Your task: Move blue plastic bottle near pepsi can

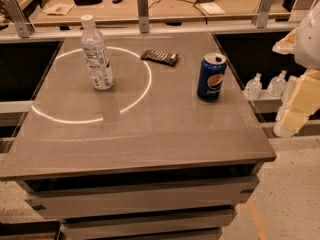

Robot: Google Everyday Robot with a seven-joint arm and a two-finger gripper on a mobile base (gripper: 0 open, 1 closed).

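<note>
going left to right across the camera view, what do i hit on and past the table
blue plastic bottle, dark snack wrapper, pepsi can, small pump bottles, gripper at the far right edge of view

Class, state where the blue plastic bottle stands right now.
In the camera view the blue plastic bottle stands upright at the left rear of the table, left of the snack wrapper and pepsi can; the gripper hangs beyond the table's right edge.

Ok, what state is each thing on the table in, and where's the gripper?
bottle: upright, capped, left on the table
can: upright, right side, apart from bottle
wrapper: lying flat, behind and between them
gripper: beyond the table's right edge, away from bottle and can
</note>
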